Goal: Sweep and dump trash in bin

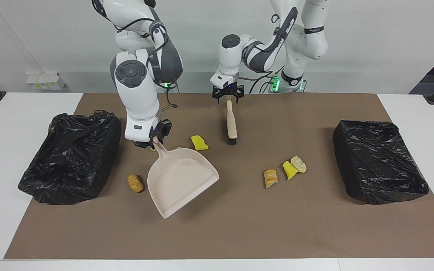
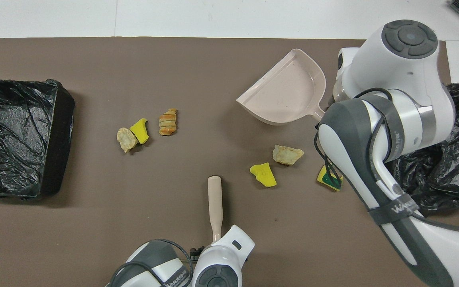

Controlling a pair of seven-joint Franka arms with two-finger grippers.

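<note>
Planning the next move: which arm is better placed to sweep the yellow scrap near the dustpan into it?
Left: the left pincer is closing on the brush beside that yellow scrap; the right pincer holds the dustpan.

Glossy white arm (image 1: 138, 90) shells, dark grey joint bands, black cables, green base lights.

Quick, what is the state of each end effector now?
Left end effector: still open, closing on the brush handle.
Right end effector: closed on the dustpan handle.
</note>
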